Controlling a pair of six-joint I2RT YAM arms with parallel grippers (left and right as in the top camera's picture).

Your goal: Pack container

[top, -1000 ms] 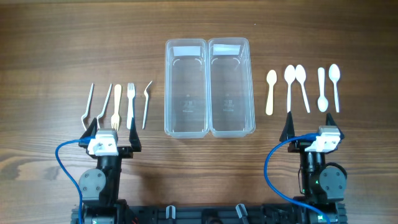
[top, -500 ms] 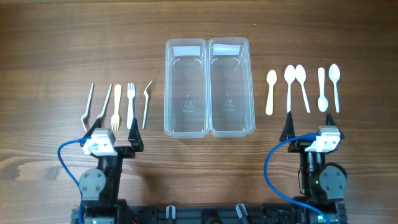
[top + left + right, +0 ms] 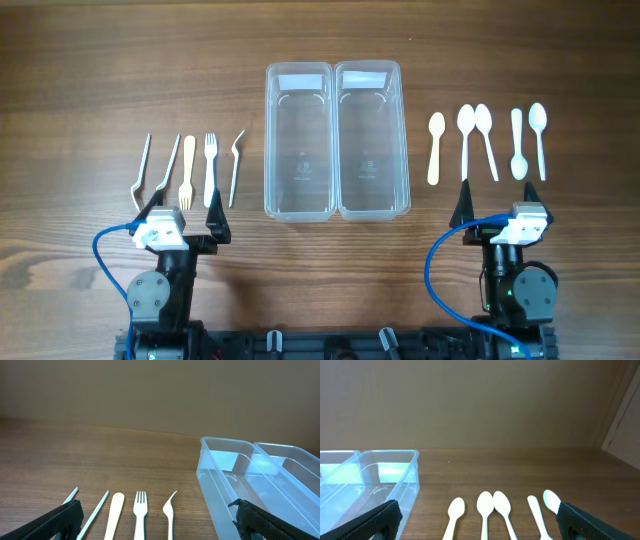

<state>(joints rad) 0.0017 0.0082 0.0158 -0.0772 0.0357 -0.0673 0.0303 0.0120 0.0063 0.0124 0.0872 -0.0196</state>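
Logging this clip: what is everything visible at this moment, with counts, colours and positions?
Containers: two, clear plastic, side by side at the centre, both empty.
White forks: four, in a row left of the containers; three look edge-on.
Wooden fork: one, beige, middle of that row.
White spoons: four, in a row right of the containers.
Wooden spoon: one, beige, nearest the containers.
Table: one, brown wood grain.
Cables: two, blue, one looping beside each arm.
Left arm: black with a white block, below the forks, jaws open.
Right arm: same colours, below the spoons, jaws open.
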